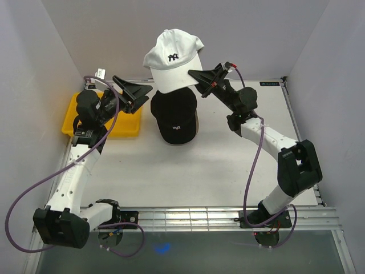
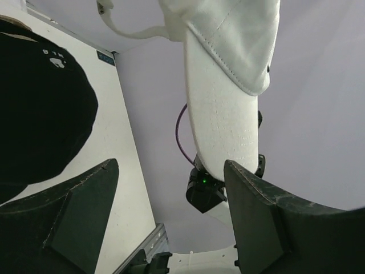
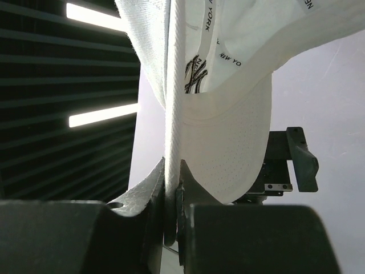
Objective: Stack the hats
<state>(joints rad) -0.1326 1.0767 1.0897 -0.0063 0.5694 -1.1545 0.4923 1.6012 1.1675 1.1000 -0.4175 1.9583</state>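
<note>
The white cap (image 1: 171, 57) is hanging above the desk (image 1: 188, 171), pinched at an edge between the tightly closed right fingers (image 1: 192, 73), and the black cap (image 1: 174, 117) is lying just below them. Lowering it crown over crown, brims aligned, is looking wisest. The yellow tray (image 1: 128, 127) is sitting just behind the left fingers (image 1: 140, 94), which are gaping wide and holding nothing. The arm is hiding most of the tray's inside.

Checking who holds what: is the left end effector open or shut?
Open: the left end effector gapes wide, gripping nothing; the right end effector alone pinches the white hat.
</note>
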